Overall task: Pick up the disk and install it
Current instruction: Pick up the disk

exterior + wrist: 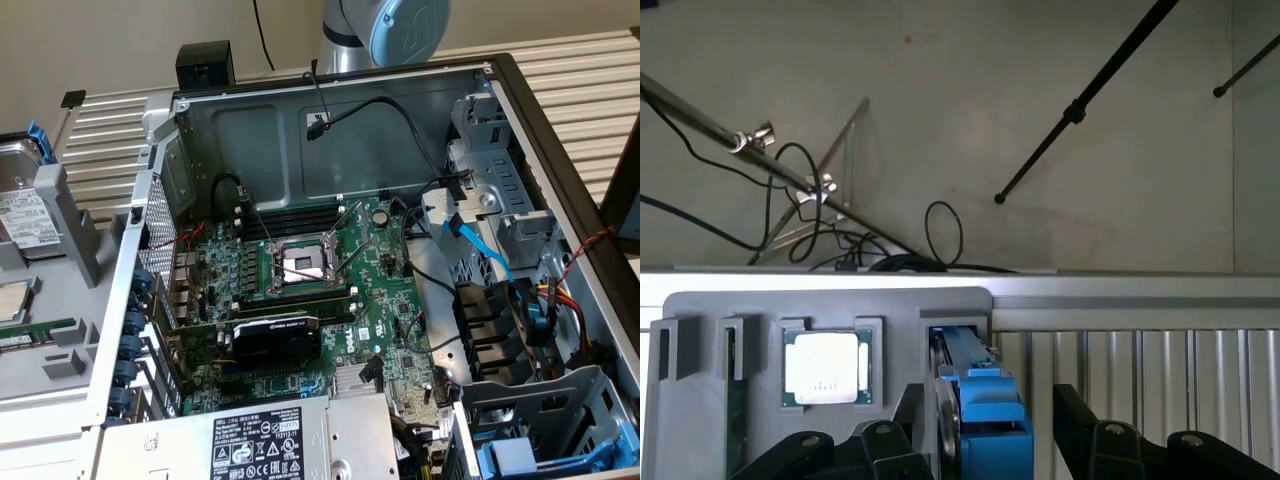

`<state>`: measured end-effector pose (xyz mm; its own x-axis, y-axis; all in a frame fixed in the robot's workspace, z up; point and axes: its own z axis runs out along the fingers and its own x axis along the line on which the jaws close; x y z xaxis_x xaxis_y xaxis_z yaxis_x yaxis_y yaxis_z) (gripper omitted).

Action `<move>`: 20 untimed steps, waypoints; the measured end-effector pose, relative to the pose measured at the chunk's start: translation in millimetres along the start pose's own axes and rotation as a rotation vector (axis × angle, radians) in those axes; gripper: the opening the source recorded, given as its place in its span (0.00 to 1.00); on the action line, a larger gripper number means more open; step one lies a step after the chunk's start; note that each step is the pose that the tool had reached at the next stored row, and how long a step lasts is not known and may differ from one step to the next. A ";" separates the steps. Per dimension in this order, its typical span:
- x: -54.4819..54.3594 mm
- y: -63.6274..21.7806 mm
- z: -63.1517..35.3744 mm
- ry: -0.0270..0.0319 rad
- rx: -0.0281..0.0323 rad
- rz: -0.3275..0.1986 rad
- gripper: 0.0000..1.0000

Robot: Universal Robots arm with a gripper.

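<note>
Hand (986, 400) released: its two black fingers (1075, 425) stand apart, one on each side of the disk (975, 370), and nothing is grasped. We note open space between the disk's blue carrier and one finger; whether the other finger touches the metal face we cannot tell. We find the disk standing on edge in a slot of the grey holder (760, 310), at the end of the holder that borders the slatted surface (1160, 380), with its narrow upper edge turned toward the hand. A processor chip (825, 365) lies in a pocket of the holder just beside the disk's slot. We judge the disk rigid and fairly heavy for its bulk. Its metal faces look smooth and liable to slip under a light pinch, and the plastic carrier is probably the weaker, springier part. We also rate the unit as sensitive to knocks. The soundest hold, in our judgement, is across the two broad flat faces, centred along the upper edge and clear of the carrier's clips, so that it leaves the slot without twisting.
</note>
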<state>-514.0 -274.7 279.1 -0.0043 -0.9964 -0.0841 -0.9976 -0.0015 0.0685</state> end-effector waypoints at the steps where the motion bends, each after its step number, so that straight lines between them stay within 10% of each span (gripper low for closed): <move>1: 0.0 -0.1 0.1 -0.0001 0.0001 0.000 0.62; 6: 0.0 -0.2 -0.1 0.0019 -0.0003 0.000 0.62; 12: -2.9 -0.2 0.2 0.0209 0.0023 0.001 0.62; 20: -3.0 -0.3 2.0 0.0215 0.0122 0.001 0.62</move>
<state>-513.8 -271.6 277.4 -0.0042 -0.9980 -0.0626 -0.9984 0.0006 0.0564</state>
